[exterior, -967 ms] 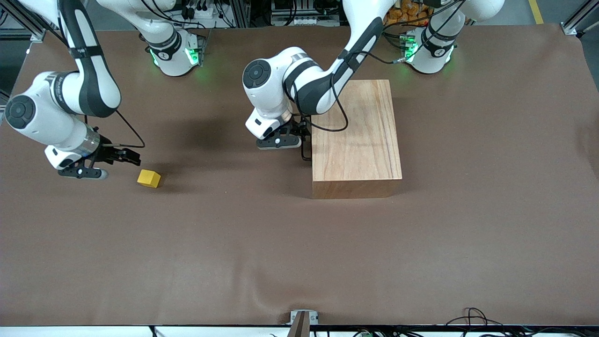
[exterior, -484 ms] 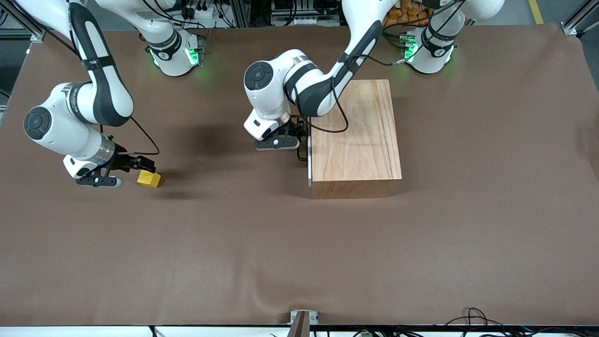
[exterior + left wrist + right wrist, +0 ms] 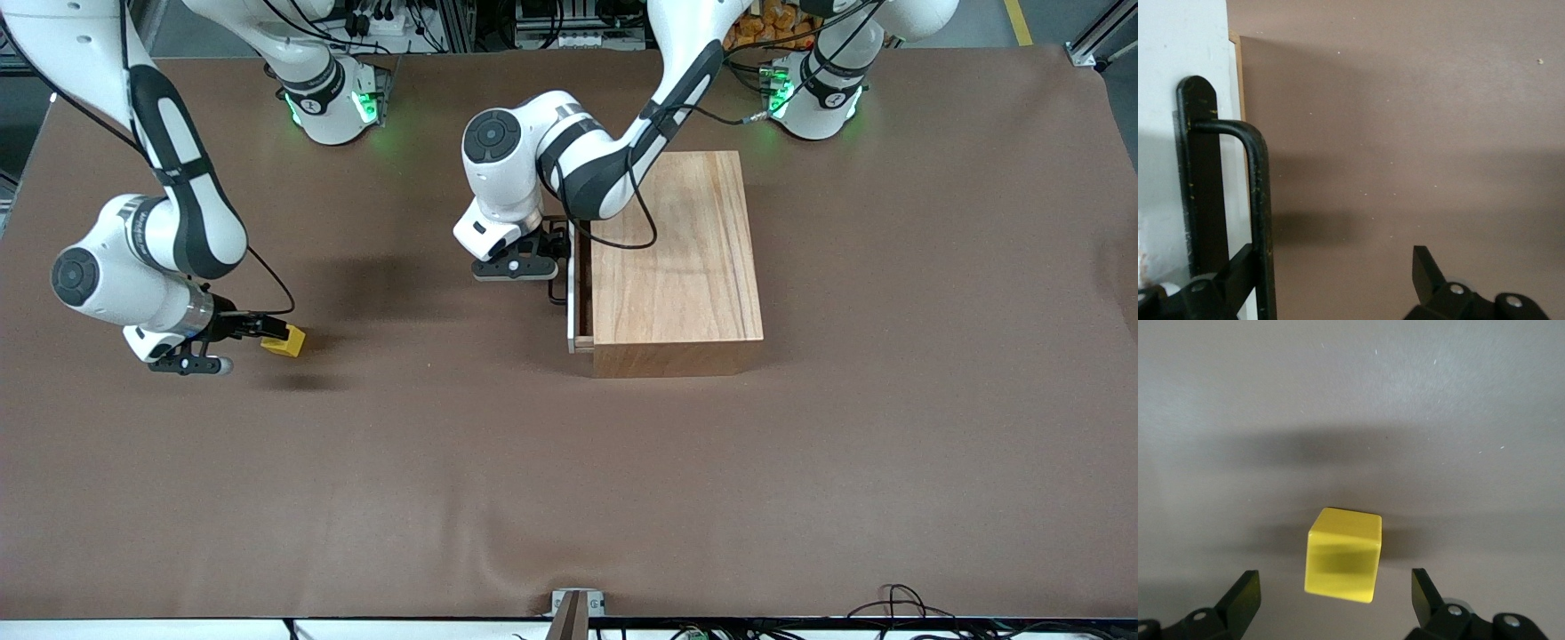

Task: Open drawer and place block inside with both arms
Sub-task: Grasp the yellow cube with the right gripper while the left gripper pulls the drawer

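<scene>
The wooden box (image 3: 676, 258) stands mid-table. Its drawer (image 3: 574, 307) is out by a narrow gap, white front panel (image 3: 1165, 100) facing the right arm's end. My left gripper (image 3: 558, 252) is at the black wire handle (image 3: 1260, 200). It is open, with the handle bar just inside one finger (image 3: 1238, 273) and the other finger (image 3: 1425, 270) well clear. The yellow block (image 3: 284, 341) lies on the table toward the right arm's end. My right gripper (image 3: 267, 332) is low beside it, open, and the block (image 3: 1343, 555) sits just ahead of the gap between the fingertips (image 3: 1245, 597).
The brown table (image 3: 533, 462) stretches wide toward the front camera. A small metal bracket (image 3: 578, 604) and loose cables (image 3: 898, 604) sit at its near edge. Both arm bases (image 3: 329, 98) glow green along the farthest edge.
The drawer has slid out a little as my left gripper drew back at the handle. My right gripper has travelled to the block and dropped lower, fingers still apart.
</scene>
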`<state>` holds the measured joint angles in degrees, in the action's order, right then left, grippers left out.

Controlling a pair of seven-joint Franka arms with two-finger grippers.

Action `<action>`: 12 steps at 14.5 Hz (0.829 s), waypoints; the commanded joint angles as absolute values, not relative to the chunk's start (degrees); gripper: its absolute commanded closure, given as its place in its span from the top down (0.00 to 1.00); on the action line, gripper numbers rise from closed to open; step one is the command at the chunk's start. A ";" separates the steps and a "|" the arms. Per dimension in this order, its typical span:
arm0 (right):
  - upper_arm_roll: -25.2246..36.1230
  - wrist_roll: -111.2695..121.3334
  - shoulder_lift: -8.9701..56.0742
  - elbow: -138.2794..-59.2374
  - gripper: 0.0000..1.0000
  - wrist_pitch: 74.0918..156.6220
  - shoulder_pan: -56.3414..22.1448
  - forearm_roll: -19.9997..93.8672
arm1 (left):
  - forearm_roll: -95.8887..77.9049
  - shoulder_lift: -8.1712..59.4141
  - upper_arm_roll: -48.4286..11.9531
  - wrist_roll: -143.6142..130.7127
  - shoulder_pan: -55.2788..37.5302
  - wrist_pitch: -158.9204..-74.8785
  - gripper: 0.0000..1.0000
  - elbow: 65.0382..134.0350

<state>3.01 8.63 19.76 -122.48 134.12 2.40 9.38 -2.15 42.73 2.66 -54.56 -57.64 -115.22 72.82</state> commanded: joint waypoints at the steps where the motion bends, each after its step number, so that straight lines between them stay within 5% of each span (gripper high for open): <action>1: 2.46 9.76 22.40 -121.02 1.00 135.95 3.08 10.55 | -3.60 43.59 2.02 -54.40 -57.83 -117.24 1.00 71.37; 7: 2.37 9.76 24.70 -121.11 1.00 137.37 3.34 10.81 | -3.60 43.68 1.14 -54.58 -57.92 -119.26 1.00 71.28; 8: 2.29 9.76 24.70 -121.20 0.89 137.29 3.34 10.81 | -3.60 43.68 0.97 -54.58 -58.01 -119.79 1.00 71.28; 10: 2.29 9.67 24.78 -121.46 0.42 137.20 3.34 10.90 | -3.52 44.12 0.70 -54.58 -58.36 -120.58 1.00 71.28; 12: 2.29 9.84 24.96 -121.46 0.10 136.67 3.34 12.30 | -3.60 44.30 0.70 -54.58 -58.97 -122.07 1.00 71.28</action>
<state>2.97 8.63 24.46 -122.00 137.24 2.41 10.34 -2.17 42.97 0.87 -54.56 -58.03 -119.82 72.82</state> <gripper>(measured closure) 0.396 0.000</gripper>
